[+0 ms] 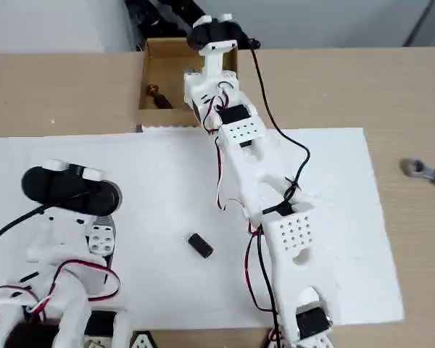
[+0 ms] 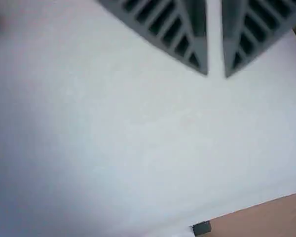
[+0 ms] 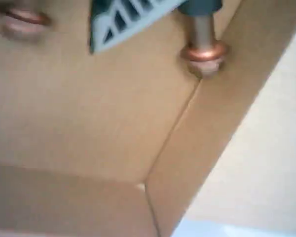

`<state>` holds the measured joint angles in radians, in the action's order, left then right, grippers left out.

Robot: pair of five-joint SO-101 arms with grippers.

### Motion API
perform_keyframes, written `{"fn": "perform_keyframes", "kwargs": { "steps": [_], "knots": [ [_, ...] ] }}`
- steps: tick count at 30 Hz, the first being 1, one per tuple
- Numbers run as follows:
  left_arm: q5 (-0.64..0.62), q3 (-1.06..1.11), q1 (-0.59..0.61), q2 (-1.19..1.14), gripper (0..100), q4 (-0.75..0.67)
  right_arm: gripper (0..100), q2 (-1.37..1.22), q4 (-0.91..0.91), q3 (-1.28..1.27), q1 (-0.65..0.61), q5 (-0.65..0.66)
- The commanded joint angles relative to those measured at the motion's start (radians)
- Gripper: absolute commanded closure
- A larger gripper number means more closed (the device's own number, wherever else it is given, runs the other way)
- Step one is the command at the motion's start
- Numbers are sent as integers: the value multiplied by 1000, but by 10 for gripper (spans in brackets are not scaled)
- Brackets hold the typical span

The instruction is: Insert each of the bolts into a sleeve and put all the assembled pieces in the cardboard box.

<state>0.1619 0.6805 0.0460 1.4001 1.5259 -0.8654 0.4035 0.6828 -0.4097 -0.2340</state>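
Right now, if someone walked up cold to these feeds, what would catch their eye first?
First, the right arm stretched over the white sheet, its claw open and empty over the copper-headed bolts on the floor of the cardboard box at the table's far side. Then the lone black sleeve lying mid-sheet, right of the folded left arm.

L end effector hovers low.

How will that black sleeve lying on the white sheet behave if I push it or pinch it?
The black sleeve looks short and rounded and lies on its side, so a push across it would probably roll it. It seems small and rigid, likely light, so it may skid on the smooth white sheet when pinched.
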Motion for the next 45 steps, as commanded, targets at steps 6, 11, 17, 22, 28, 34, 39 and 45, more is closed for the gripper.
{"fn": "perform_keyframes", "kwargs": {
  "steps": [6,11,17,22,28,34,39,45],
  "knots": [
    [-95,-12,5,-6,939,-2,834,222,283,52,-10,-9],
    [-141,-5,5,-8,898,-21,997,363,527,52,-2,-11],
    [-141,67,5,-8,886,-57,987,490,823,52,16,-15],
    [-146,91,44,-32,879,-72,987,615,1090,52,12,-17],
    [-147,88,227,-203,879,-160,987,765,1273,21,18,-43],
    [-147,82,255,-322,878,-196,991,1026,1273,-212,-18,-66],
    [-213,21,290,-417,875,-193,991,1325,1270,-522,-64,-64],
    [-245,-136,410,-730,863,-123,991,1633,1230,-763,-48,-66]
  ]
}}
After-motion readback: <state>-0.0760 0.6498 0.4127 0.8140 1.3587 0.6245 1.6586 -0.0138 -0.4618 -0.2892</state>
